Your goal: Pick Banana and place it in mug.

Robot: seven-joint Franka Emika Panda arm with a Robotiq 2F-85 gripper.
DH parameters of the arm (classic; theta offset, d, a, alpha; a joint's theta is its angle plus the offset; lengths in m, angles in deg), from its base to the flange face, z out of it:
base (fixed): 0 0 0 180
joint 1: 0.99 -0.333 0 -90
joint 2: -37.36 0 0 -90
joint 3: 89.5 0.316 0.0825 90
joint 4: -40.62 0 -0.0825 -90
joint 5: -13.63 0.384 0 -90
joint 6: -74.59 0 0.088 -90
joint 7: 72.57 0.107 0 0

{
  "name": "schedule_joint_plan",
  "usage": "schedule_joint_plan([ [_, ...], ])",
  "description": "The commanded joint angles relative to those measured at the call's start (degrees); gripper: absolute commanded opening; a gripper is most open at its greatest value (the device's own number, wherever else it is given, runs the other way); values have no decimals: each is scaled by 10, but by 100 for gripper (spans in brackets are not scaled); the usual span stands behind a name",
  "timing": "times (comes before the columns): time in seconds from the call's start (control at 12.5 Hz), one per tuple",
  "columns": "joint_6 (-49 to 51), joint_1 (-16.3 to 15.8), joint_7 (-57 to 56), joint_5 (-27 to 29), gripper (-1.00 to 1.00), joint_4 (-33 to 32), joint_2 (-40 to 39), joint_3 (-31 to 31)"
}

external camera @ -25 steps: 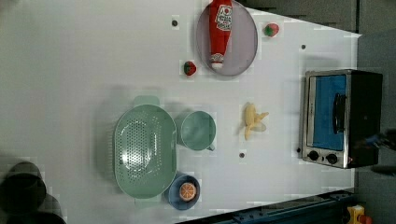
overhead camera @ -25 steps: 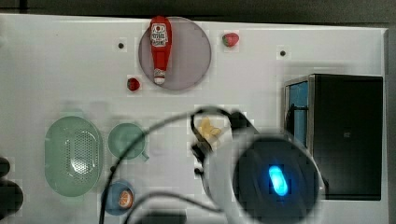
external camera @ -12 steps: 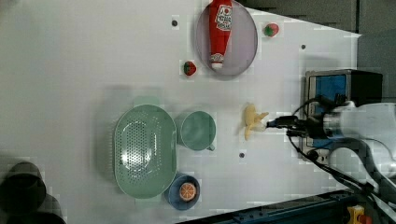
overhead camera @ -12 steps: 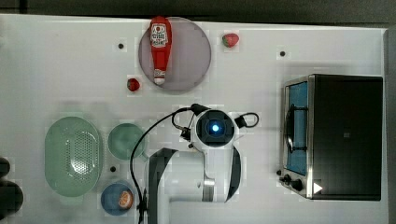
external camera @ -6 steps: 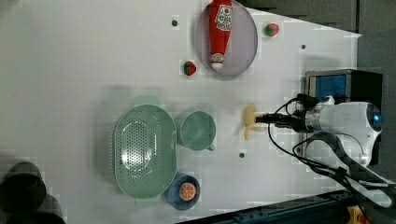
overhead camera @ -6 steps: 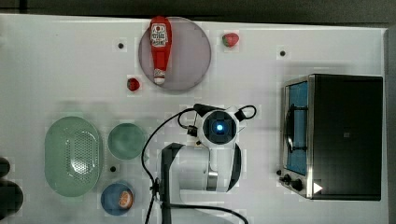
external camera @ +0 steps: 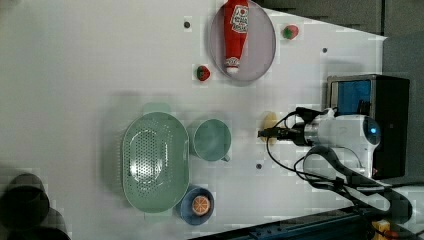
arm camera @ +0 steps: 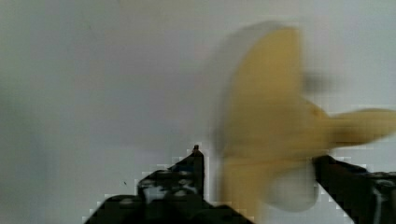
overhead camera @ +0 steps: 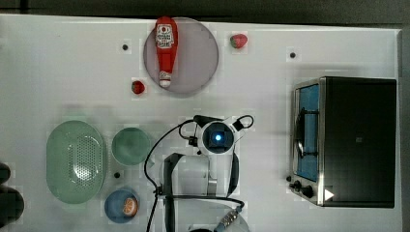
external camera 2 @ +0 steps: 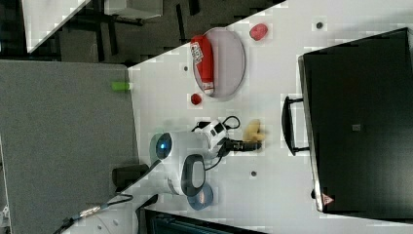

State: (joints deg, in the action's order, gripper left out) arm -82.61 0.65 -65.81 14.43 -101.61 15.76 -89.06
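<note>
The tool (arm camera: pixel 259 182) hangs over the banana (arm camera: pixel 275 140) with its two dark fingers (arm camera: pixel 184 175) apart, one on each side of the fruit and not yet clamped on it. In the left view the banana (external camera: pixel 269 123) lies on the white bench (external camera: pixel 100 65) at about 3 o'clock from the mug (external camera: pixel 212 140), near it but apart, with the tool's tip (external camera: pixel 265 133) over it.

To do the pick well, I judge the tool should come straight down until the fingers straddle the thick middle of the fruit, then close gently across its narrow width; the peel flaps spreading to one side could catch a finger, so centring matters.

Around it: in the left view a green perforated basket (external camera: pixel 155 162) sits just beside the mug at 9 o'clock, a blue cup holding an orange thing (external camera: pixel 196 204) at 6 o'clock, a ketchup bottle (external camera: pixel 235 32) on a grey plate (external camera: pixel 262 45) at 12 o'clock, two strawberries (external camera: pixel 202 73) near the plate, and a toaster oven (external camera: pixel 385 100) beyond the arm. Nothing lies between banana and mug; the mug's mouth looks barely wider than the fruit, so the drop may need care.
</note>
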Motion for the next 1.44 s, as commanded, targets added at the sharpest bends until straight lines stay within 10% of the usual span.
schedule_joint_plan([
  [0.08,5,2,-25,-12,-6,12,16,-8],
  [0.24,7,2,-25,-12,-48,15,25,-8],
  [1.44,427,0,-19,-11,-49,136,378,3],
])
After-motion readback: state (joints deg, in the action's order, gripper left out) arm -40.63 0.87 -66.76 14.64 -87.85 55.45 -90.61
